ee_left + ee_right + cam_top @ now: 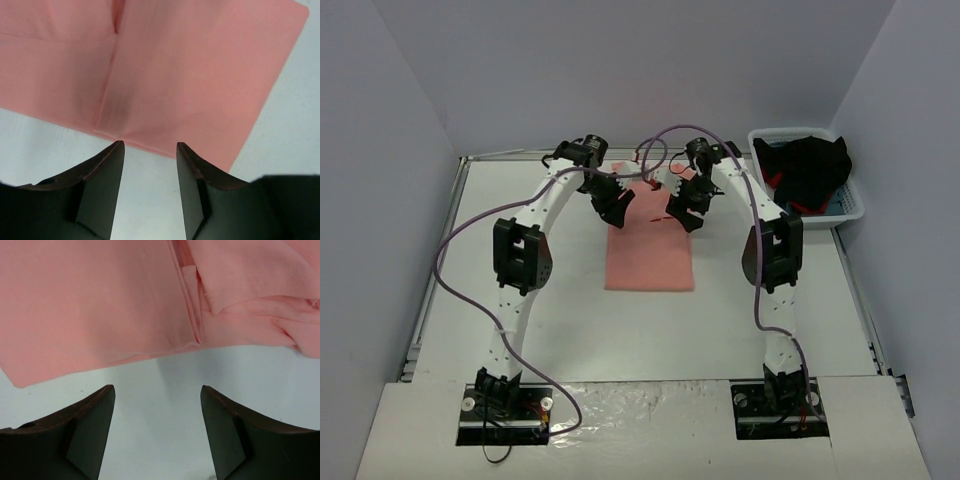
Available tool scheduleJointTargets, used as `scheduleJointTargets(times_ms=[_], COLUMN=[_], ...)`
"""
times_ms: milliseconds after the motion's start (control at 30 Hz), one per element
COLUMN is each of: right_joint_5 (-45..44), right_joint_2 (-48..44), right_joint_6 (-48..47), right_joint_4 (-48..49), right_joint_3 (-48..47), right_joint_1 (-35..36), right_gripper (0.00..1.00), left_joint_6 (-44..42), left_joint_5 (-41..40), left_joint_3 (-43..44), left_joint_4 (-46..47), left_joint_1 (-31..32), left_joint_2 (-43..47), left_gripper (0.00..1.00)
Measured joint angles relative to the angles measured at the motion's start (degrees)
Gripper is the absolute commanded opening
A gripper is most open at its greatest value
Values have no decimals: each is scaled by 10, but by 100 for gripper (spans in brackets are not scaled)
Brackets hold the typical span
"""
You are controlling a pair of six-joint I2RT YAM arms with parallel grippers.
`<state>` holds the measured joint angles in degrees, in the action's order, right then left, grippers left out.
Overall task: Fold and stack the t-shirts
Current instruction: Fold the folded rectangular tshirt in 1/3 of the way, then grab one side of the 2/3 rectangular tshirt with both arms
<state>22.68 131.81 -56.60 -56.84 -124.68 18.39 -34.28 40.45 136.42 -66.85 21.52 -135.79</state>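
A salmon-pink t-shirt [650, 255] lies folded into a tall rectangle in the middle of the table. My left gripper [616, 205] hovers at its upper left edge and my right gripper [686, 208] at its upper right edge. In the left wrist view the t-shirt [190, 75] fills the top, and the left gripper [150, 146] stands open with bare table between its fingers. The right wrist view shows the t-shirt [100, 310] with a folded sleeve hem at the upper right. There the right gripper [157, 389] is open wide and empty, just off the cloth's edge.
A white plastic basket [854, 207] stands at the back right, holding dark clothes [802, 170] with red and blue bits. Purple cables loop from both arms above the shirt. White walls close in the table's left and right sides.
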Motion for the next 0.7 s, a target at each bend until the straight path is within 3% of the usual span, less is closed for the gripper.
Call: scheduleJointTargets(times_ms=[167,400,533,700], right_joint_5=[4,9,25,37], right_joint_2=[-89,-249,-278,-280], right_joint_6=[14,65,85,114], right_joint_4=[15,44,65,98], right_joint_3=[105,276,354,437], right_joint_1=[0,16,40,71], right_gripper=[64,59,57,55], left_joint_6=[0,13,23,43], left_joint_5=[6,32,32,32], left_joint_3=[-201,-508,-601,-642], left_joint_4=[46,192,250,284], left_joint_1=[0,6,21,23], left_joint_2=[134,333,376,365], left_gripper=[44,44,43,39])
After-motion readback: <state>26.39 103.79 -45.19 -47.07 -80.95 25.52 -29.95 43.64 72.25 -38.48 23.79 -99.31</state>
